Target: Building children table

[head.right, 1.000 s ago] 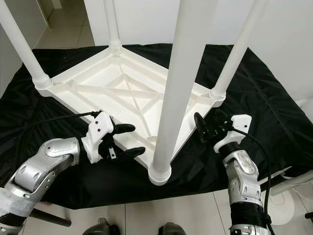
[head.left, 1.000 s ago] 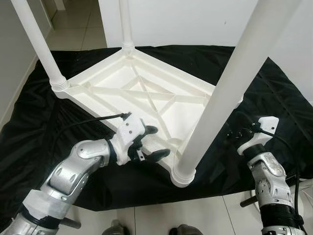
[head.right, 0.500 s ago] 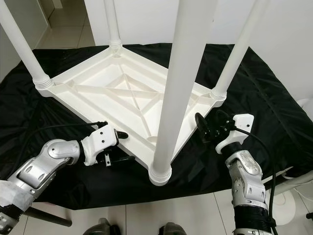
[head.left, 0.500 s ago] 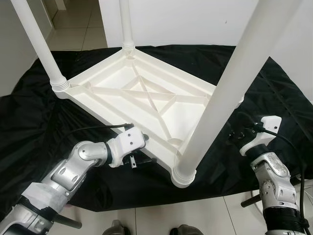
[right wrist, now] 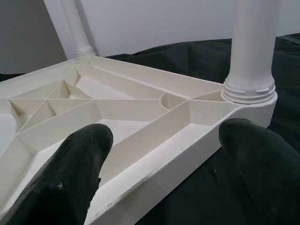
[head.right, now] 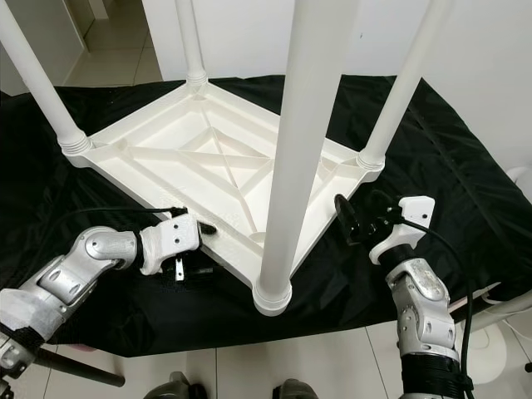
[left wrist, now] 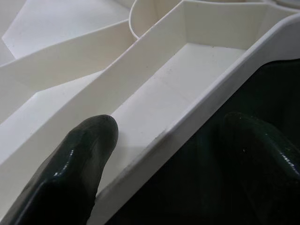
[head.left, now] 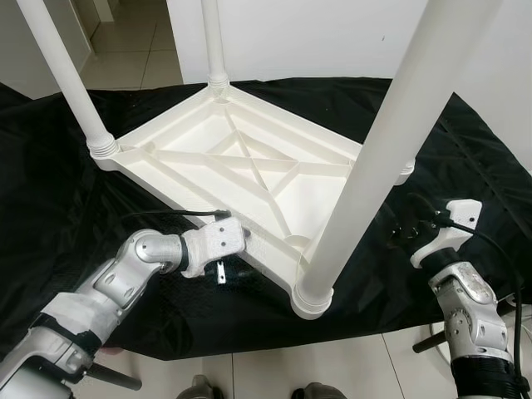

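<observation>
— What are the arms like?
— Silver jointed shells with black bands and black cables looping to white wrist housings.
— And each pincer?
— The left pincer (head.right: 199, 241) and right pincer (head.right: 345, 223) have glossy black, rounded fingers (right wrist: 70, 180).

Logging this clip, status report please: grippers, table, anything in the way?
Left gripper open, straddling the rim of the upturned table. Right gripper open, near the right corner. Four legs fitted. Black sheet underneath; nothing blocking.
</observation>
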### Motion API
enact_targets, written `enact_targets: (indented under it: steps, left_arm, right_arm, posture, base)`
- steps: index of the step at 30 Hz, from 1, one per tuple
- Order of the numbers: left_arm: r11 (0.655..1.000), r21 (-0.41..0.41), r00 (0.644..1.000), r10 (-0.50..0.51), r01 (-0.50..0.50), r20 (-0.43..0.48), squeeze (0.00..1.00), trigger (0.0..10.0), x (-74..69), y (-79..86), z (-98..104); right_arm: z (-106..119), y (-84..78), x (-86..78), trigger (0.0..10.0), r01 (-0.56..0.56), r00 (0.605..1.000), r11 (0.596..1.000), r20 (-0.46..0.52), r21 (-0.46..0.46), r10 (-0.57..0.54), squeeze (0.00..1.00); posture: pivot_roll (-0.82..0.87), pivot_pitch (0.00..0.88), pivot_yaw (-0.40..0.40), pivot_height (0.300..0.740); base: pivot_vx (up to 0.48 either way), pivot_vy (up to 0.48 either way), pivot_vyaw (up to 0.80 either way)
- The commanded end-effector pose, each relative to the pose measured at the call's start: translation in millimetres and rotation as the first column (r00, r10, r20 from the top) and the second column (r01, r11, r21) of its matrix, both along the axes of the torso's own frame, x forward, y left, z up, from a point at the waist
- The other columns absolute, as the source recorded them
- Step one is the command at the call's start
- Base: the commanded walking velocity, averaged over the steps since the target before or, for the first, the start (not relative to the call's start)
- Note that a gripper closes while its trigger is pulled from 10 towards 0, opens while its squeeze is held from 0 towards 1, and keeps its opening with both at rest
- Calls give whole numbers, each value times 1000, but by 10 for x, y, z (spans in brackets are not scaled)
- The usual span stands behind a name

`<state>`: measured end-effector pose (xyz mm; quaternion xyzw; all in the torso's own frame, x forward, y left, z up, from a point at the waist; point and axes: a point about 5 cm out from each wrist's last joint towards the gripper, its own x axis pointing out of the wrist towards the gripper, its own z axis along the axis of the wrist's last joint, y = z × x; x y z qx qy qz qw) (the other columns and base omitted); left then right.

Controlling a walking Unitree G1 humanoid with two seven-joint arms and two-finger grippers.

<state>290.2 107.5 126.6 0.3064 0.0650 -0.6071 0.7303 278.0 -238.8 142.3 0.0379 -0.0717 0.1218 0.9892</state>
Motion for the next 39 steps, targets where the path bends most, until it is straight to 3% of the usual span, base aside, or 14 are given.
enact_targets:
  steps: [1, 4, 12, 13, 14, 15, 16, 17, 18, 19, 22, 23, 27, 39]
  left_arm:
    - [994, 50, 994, -92, 95, -53, 0, 10000, -38, -4, -41]
    - [979, 78, 977, -177, 187, -118, 0, 10000, -15, 14, -55]
    - [971, 68, 960, -216, 231, -178, 0, 10000, -39, 6, -85]
    - [971, 59, 957, -217, 232, -194, 0, 7725, -43, 0, -96]
    - [971, 54, 954, -219, 234, -205, 0, 7725, -46, -3, -103]
    - [970, 48, 951, -222, 237, -214, 0, 5490, -50, -6, -109]
    - [970, 48, 951, -222, 237, -214, 0, 5490, -50, -6, -109]
    - [969, 41, 947, -229, 244, -224, 0, 3843, -57, -10, -117]
    - [969, 41, 947, -229, 244, -224, 0, 3843, -57, -10, -117]
    - [969, 30, 944, -233, 246, -235, 0, 1843, -64, -16, -122]
    - [969, 10, 939, -237, 248, -250, 0, 1373, -70, -32, -129]
    - [969, 1, 938, -240, 249, -251, 0, 784, -70, -47, -131]
    - [968, -20, 935, -246, 249, -255, 0, 235, -76, -79, -126]
    - [984, -111, 958, -162, 139, -237, 0, 235, -71, -164, -123]
  right_arm:
    - [-19, 17, -13, 10000, -2, 1000, 1000, -13, -3, 2, 0]
    - [-18, 28, -34, 10000, -1, 1000, 1000, -15, -5, 1, 0]
    - [-52, 8, -96, 10000, 24, 999, 1000, -24, -6, -24, 0]
    - [-60, -2, -116, 10000, 36, 999, 999, -27, -6, -36, 0]
    - [-65, -8, -128, 10000, 44, 999, 999, -28, -6, -44, 0]
    - [-66, -18, -142, 10000, 51, 998, 999, -29, -5, -51, 0]
    - [-66, -18, -142, 10000, 51, 998, 999, -29, -5, -51, 0]
    - [-65, -31, -157, 10000, 58, 998, 998, -30, -4, -58, 0]
    - [-65, -31, -157, 10000, 58, 998, 998, -30, -4, -58, 0]
    - [-65, -47, -171, 10000, 67, 997, 998, -31, -3, -67, 0]
    - [-64, -76, -195, 10000, 84, 996, 996, -32, -5, -84, 0]
    - [-62, -89, -202, 10000, 92, 995, 996, -32, -6, -92, 0]
    - [-54, -97, -210, 10000, 103, 994, 995, -32, -4, -103, 0]
    - [-56, -52, -211, 10000, 106, 994, 994, -34, 8, -106, 0]
  posture:
    - [-138, 35, 57, 740]
    - [-149, 45, 73, 740]
    - [-165, 58, 90, 740]
    - [-171, 63, 95, 740]
    - [-171, 63, 95, 740]
    - [-176, 67, 97, 740]
    - [-176, 67, 97, 740]
    - [-179, 70, 98, 740]
    - [-179, 70, 98, 740]
    - [-182, 76, 101, 740]
    - [-187, 80, 104, 740]
    - [-187, 80, 104, 740]
    - [-184, 87, 104, 740]
    - [-170, 97, 97, 740]
  base:
    - [0, 0, 0]
    - [0, 0, 0]
    - [0, 0, 0]
    - [0, 0, 0]
    - [0, 0, 0]
    - [0, 0, 0]
    - [0, 0, 0]
    - [0, 0, 0]
    - [0, 0, 0]
    - [0, 0, 0]
    - [0, 0, 0]
    - [0, 0, 0]
    - [0, 0, 0]
    - [0, 0, 0]
